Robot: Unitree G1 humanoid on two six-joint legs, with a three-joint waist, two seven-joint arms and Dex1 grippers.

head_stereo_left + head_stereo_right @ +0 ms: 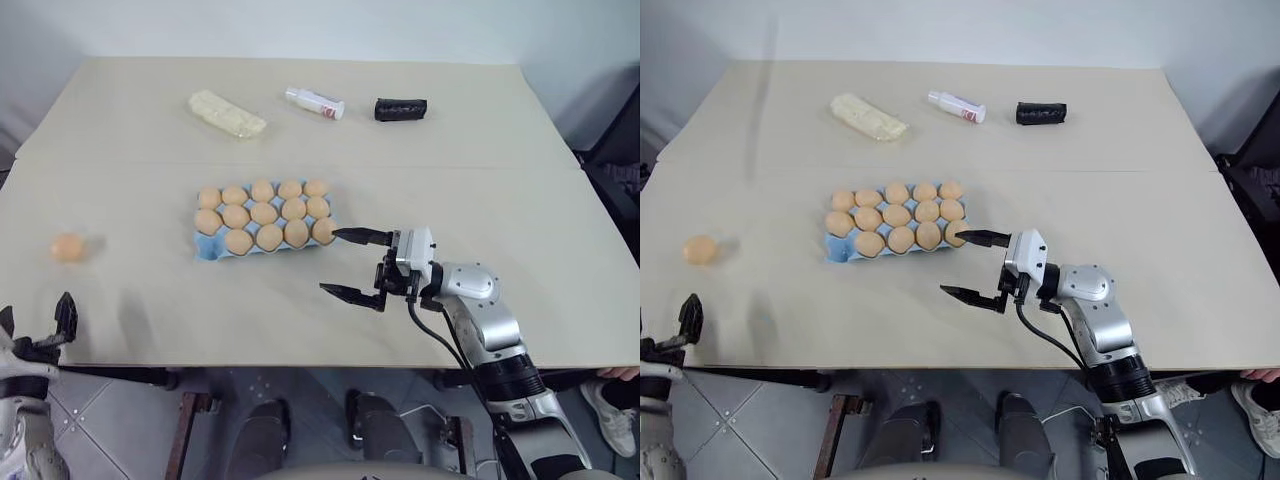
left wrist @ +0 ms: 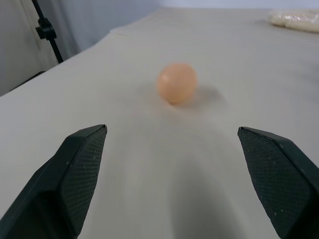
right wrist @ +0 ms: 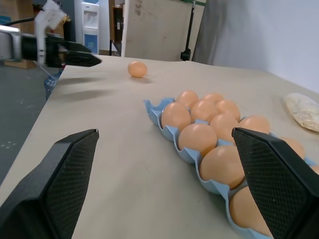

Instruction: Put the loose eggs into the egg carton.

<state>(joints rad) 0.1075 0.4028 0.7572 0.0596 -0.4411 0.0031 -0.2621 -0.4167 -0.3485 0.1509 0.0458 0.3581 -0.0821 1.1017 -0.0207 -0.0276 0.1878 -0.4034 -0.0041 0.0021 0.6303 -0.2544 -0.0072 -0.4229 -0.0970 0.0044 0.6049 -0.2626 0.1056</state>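
Left gripper (image 2: 172, 149) at the table's (image 1: 130, 130) left front edge, fingers wide apart, nothing between them. Just beyond, one loose egg (image 1: 68, 247) on the bare top, well left of the egg carton (image 1: 205, 250). Carton near mid-table, fourteen eggs inside, front-left cup empty. Right gripper (image 1: 352, 264) beside the carton's right end, spread wide, holding nothing.

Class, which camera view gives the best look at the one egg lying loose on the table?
The left wrist view: the loose egg sits large and unobstructed ahead of the open left pincer. Both eye views show it small, left of the egg carton; the right wrist view shows it distant.
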